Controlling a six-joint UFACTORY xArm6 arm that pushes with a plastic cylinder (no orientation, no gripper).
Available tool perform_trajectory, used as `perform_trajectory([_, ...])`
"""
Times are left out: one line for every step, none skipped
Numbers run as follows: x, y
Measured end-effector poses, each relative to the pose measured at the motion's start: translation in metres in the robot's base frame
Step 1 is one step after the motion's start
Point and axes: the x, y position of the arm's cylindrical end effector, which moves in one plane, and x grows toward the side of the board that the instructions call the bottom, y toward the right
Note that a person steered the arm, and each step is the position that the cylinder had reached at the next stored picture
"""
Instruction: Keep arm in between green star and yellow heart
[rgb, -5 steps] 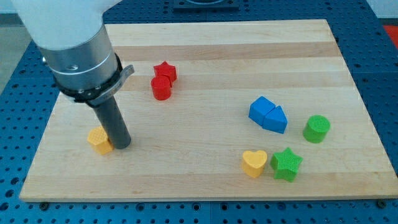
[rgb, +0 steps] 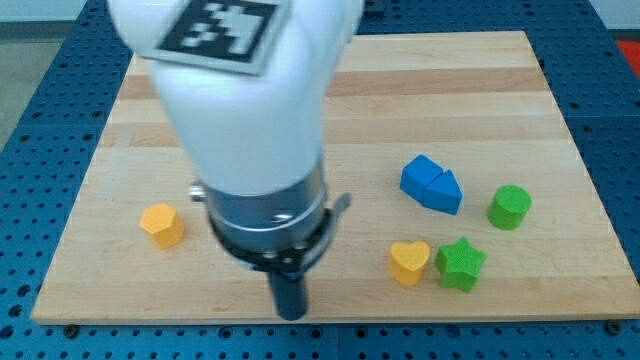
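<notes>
The arm has moved a long way in the last half second. It stood at the left of the board, its rod touching the orange block (rgb: 161, 224); now it is near the front edge, and my tip (rgb: 290, 316) rests close to the near edge of the wooden board (rgb: 560, 120), left of the middle. The orange block stays where it was, alone on the left.

The yellow heart (rgb: 409, 262) and the green star (rgb: 461, 264) lie at the near right, just beside each other with only a thin gap. My tip is still well to the left of the heart, not between the two. So I judge the arm is on its way, and the narrow gap means it may push one block aside when it arrives.

There is no gripper on this arm, only the dark rod, so nothing is open or closed and nothing is held.

Farther right are two blue blocks (rgb: 432, 184) touching each other and a green cylinder (rgb: 509, 206). The arm's body hides the red blocks now. I see no container on the board.
</notes>
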Motion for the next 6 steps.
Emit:
perform_trajectory([0.000,0.049])
perform_trajectory([0.000,0.085])
perform_trajectory([-0.017,0.097])
perform_trajectory([-0.044,0.081])
perform_trajectory([-0.044,0.073])
perform_trajectory([-0.031,0.098])
